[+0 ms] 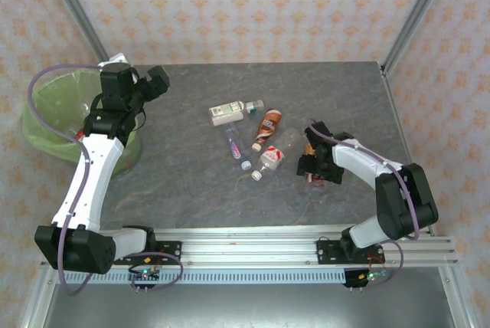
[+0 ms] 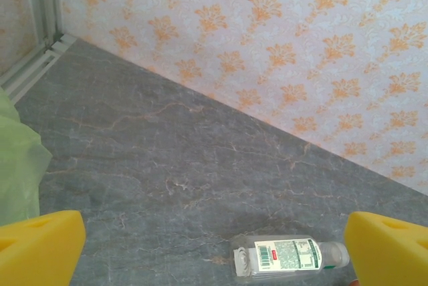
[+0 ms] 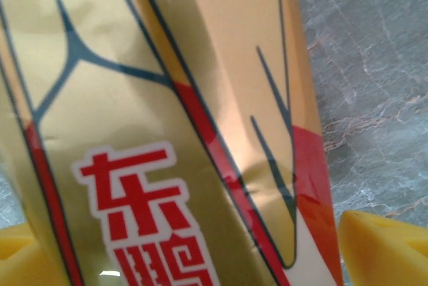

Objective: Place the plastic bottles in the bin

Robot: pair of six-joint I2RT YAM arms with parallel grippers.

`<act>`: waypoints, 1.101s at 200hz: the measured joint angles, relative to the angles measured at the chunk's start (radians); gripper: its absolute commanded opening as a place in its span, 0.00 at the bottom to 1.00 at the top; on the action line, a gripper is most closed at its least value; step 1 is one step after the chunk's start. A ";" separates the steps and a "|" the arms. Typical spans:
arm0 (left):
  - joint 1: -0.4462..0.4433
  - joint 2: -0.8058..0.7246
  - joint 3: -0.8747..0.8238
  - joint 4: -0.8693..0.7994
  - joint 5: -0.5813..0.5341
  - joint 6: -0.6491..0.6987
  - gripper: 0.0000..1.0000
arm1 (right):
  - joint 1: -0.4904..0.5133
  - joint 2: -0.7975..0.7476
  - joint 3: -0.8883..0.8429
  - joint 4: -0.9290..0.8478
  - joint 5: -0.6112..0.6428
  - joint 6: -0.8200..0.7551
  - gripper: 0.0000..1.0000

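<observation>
Your right pincer hangs low over the surface with a gold-and-red-labelled bottle lying between its jaws, though you cannot tell whether they grip it or merely straddle it, so the step in hand looks like grasping it. Your left pincer stands wide open and empty, with the white-green-labelled bottle lying just ahead of it toward its right finger and the bin close at its left. Next you need a square squeeze across the body, a lift clear of the red-labelled bottle just left of the right pincer, then a carry to the bin.
</observation>
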 measured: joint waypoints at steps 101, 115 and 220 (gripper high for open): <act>0.000 0.045 0.000 -0.010 -0.003 -0.016 1.00 | 0.005 -0.001 -0.085 0.049 -0.027 0.036 0.77; 0.000 0.050 0.000 -0.012 0.013 -0.018 1.00 | 0.007 -0.005 -0.089 0.052 -0.023 0.037 0.72; 0.000 0.050 0.000 -0.007 0.155 -0.016 1.00 | 0.013 -0.081 -0.137 0.115 0.013 0.032 0.61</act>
